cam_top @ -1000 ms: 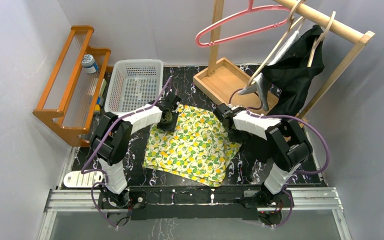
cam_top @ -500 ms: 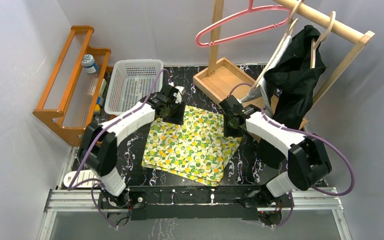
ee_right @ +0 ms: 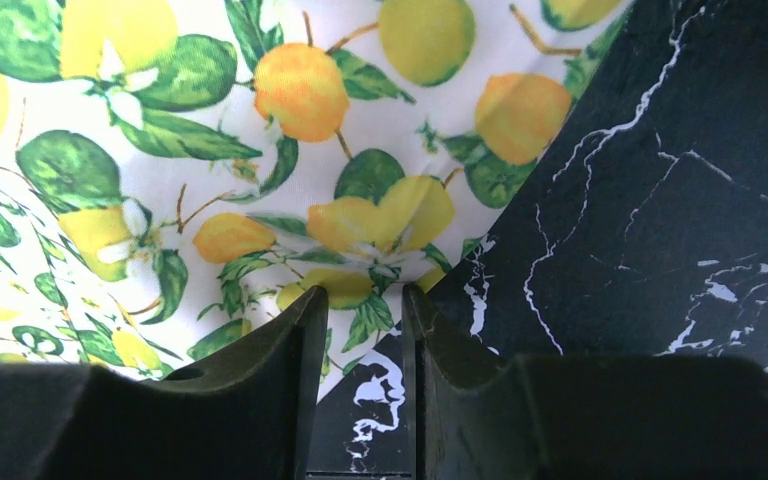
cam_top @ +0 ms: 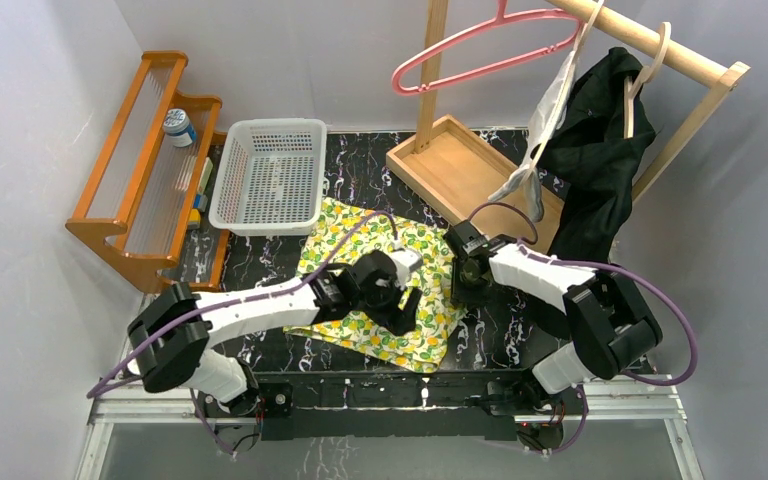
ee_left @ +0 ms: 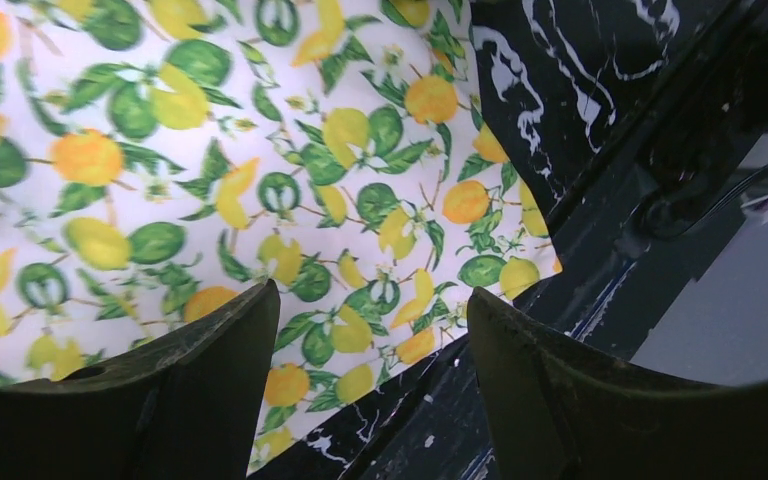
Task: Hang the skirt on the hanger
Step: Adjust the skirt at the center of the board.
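The skirt [cam_top: 360, 250], white with a lemon-and-leaf print, lies flat on the black marble table. An empty pink hanger [cam_top: 480, 50] hangs from the wooden rail [cam_top: 660, 45] at the back right, far from both grippers. My left gripper [cam_top: 403, 312] reaches across the skirt's near right part. In the left wrist view it [ee_left: 372, 292] stands open wide over the skirt [ee_left: 210, 150] edge, holding nothing. My right gripper [cam_top: 463, 280] sits at the skirt's right edge. Its fingers [ee_right: 365, 292] are a narrow gap apart over the cloth's [ee_right: 160, 150] border, and the table shows between them.
A white basket [cam_top: 268, 172] stands behind the skirt, with an orange wooden rack [cam_top: 145, 165] to its left. The rail stand's wooden base tray [cam_top: 460, 170] is at the back right. A black garment [cam_top: 600, 160] and a pale one [cam_top: 545, 110] hang on wooden hangers.
My left arm swung from the skirt's far left corner across to its near right part, and its jaws opened wider. My right gripper slid nearer along the skirt's right edge.
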Robot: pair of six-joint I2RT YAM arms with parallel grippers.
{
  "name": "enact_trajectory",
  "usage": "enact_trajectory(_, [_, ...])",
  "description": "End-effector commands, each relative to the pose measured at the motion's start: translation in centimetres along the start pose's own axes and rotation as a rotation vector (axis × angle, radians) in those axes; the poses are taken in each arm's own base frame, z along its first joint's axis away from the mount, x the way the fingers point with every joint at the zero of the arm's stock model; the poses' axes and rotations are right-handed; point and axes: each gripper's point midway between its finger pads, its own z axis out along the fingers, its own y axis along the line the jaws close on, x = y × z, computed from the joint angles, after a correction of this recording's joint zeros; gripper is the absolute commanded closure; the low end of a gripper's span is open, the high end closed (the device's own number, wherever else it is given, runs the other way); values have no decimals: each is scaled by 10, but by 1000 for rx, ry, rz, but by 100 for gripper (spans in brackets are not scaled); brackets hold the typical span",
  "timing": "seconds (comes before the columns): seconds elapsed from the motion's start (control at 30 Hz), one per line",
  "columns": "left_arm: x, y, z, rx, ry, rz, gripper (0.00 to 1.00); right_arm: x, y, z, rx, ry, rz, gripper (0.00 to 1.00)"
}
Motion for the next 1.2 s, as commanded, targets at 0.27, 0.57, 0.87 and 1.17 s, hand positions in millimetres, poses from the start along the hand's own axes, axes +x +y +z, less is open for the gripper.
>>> enact_trajectory(0.27, [70,26,41,-242,126,126,33,13,-17,12,23,-20,100,58])
enact_trajectory(0.57, [131,14,35,-255,314,241,88,12,-27,13,71,-29,114,58])
enact_trajectory(0.87, [133,12,11,-266,306,234,100,10,-42,14,152,-41,118,59])
enact_trajectory(1.17, [104,5,-5,-274,219,238,76,-17,-48,-13,212,-115,80,64])
